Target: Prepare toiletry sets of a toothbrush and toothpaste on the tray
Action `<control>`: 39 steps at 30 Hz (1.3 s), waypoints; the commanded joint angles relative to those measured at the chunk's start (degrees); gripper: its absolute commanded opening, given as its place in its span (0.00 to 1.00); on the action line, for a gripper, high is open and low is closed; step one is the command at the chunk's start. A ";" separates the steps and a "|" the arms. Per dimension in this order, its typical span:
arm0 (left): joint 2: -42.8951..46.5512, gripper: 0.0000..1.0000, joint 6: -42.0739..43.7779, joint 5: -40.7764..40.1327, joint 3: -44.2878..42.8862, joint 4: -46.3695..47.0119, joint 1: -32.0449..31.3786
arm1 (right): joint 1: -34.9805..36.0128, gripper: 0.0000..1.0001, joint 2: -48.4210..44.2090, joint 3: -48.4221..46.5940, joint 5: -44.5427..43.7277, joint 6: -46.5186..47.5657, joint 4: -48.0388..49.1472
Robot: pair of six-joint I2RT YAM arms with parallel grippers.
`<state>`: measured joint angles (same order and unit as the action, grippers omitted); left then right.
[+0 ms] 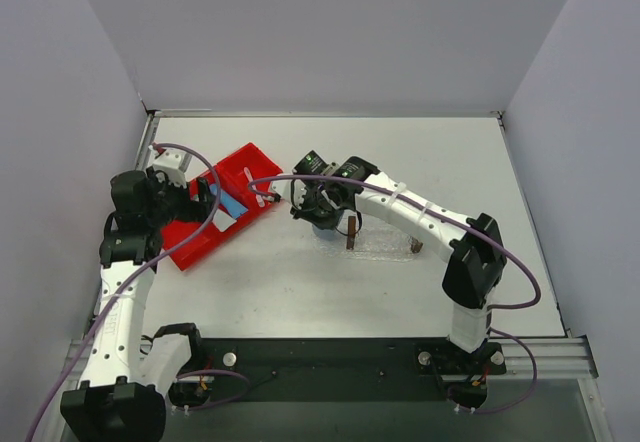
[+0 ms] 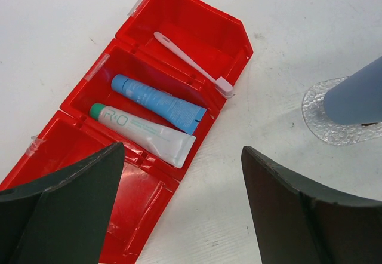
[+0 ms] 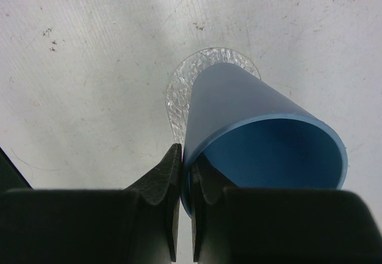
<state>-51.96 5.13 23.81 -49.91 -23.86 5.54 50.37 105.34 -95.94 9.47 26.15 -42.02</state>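
Left wrist view: toothbrush (image 2: 190,62) lies flat in the far compartment of the red bin (image 2: 179,1). Its long axis is diagonal, handle end up-left, pinkish head down-right at the bin's rim on the side facing the tray

Toothpaste sits in the middle compartment. The blue tube (image 2: 158,103) and the whitish tube (image 2: 143,134) with a green cap lie side by side. Both run roughly parallel to the brush, caps up-left, crimped ends down-right. The two touch. The near compartment is partly hidden behind a finger

Left gripper (image 2: 182,146) hangs over the near end of the bin, released. Its fingers (image 2: 59,204) are spread wide, nothing between them

Top view: tray (image 1: 385,244) is on the table (image 1: 300,292) to the right of the bin and apart from it. It is clear plastic with a brown block at each short end, long axis running left-right, under the right arm's forearm

Right wrist view: right gripper (image 3: 185,180) is clenched on the wall of the blue cup (image 3: 250,114) at the rim, one finger outside, one inside. The cup's mouth faces the camera and its base is down on the bubbly clear tray (image 3: 179,91). The tray lies flat on the table to the right of the bin
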 commanded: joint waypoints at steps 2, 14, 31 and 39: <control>0.20 0.90 -0.20 -0.70 -0.45 0.74 1.49 | 0.52 0.00 0.30 -1.79 -0.07 1.01 -2.45; 0.20 0.90 -0.82 0.71 0.16 1.36 4.39 | 0.52 0.00 1.45 -0.39 1.42 1.89 -3.24; 0.29 0.90 -1.17 3.26 0.25 1.27 6.59 | 0.52 0.00 3.12 1.02 1.16 2.41 -3.42; 0.28 0.90 -1.17 3.78 0.17 1.18 6.94 | 0.52 0.00 3.20 1.55 0.98 2.50 -3.42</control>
<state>-51.99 4.56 25.98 -49.32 -23.81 11.84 50.37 108.64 -95.11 10.76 28.16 -43.55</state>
